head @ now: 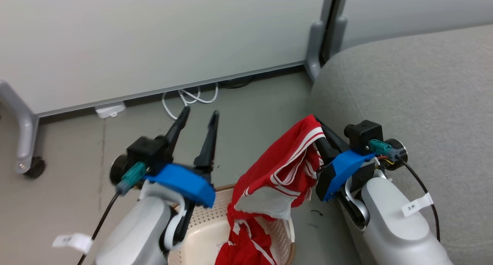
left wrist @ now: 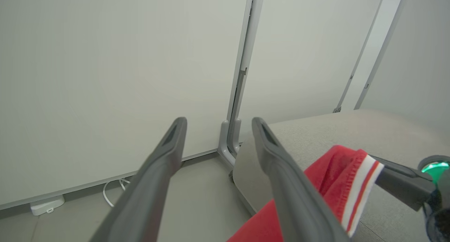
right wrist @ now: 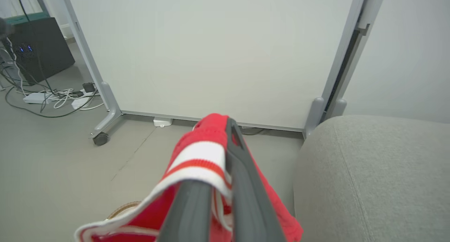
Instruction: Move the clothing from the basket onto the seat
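Two things are hard for you to read: the basket (head: 208,226) is cut off by the bottom edge of the head view and partly covered by the left forearm, and you cannot tell whether the red clothing (head: 277,172) is one garment or two bunched together. The right end effector (head: 319,123) has its fingers pressed together on a white-striped band of the clothing, and its tips are mostly wrapped in fabric. From that pinch the clothing hangs with its long axis running down and to the robot's left, and its lower end lies inside the basket. Its top is just beside the rounded edge of the light grey seat (head: 423,84); whether it touches is unclear. The left end effector (head: 200,111) has its fingers spread and holds nothing, above the smooth pale grey floor (head: 250,103). Behind stand pale partition panels (head: 154,37) on grey feet, one with a castor (head: 34,166), and a white cable (head: 188,97) loops at their base.
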Robot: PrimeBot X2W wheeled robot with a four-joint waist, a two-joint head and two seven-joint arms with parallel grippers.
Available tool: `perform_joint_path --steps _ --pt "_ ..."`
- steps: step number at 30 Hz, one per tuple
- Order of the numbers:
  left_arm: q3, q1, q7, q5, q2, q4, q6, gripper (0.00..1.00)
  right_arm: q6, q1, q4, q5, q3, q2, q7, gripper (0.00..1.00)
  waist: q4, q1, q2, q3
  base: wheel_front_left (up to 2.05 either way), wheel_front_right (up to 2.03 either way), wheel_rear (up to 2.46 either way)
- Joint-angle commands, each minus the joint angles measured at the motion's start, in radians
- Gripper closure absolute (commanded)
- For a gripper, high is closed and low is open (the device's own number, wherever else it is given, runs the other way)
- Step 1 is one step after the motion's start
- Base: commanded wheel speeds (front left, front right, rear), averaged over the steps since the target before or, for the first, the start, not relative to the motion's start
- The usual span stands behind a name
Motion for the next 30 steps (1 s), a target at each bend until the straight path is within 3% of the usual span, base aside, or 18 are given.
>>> perform_joint_path --steps 1,6,15,23,30 --pt "0.058 0.056 -0.003 0.047 0.004 -0.032 -0.008 0.00 0.000 -0.007 -0.025 0.006 0.005 -0.003 0.006 1.00 -0.038 0.0000 0.0000 0.014 0.00 0.00 0.00" --pt "0.221 0.209 -0.003 0.182 -0.006 -0.130 -0.029 0.00 0.000 0.009 -0.100 0.020 0.021 -0.003 0.020 1.00 -0.113 0.0000 0.0000 0.030 0.00 0.00 0.00" --pt "0.415 0.394 -0.003 0.312 -0.057 -0.214 -0.074 0.00 0.000 0.036 -0.197 0.025 0.031 -0.002 0.043 1.00 -0.239 0.0000 0.0000 0.045 0.00 0.00 0.00" --pt "0.484 0.451 -0.003 0.388 -0.089 -0.223 -0.142 0.00 0.000 0.072 -0.249 0.046 0.033 -0.002 0.049 1.00 -0.358 0.0000 0.0000 0.060 0.00 0.00 0.00" --pt "0.480 0.457 -0.003 0.433 -0.100 -0.196 -0.177 0.00 0.000 0.103 -0.271 0.037 0.022 -0.002 0.058 1.00 -0.425 0.0000 0.0000 0.061 0.00 0.00 0.00"
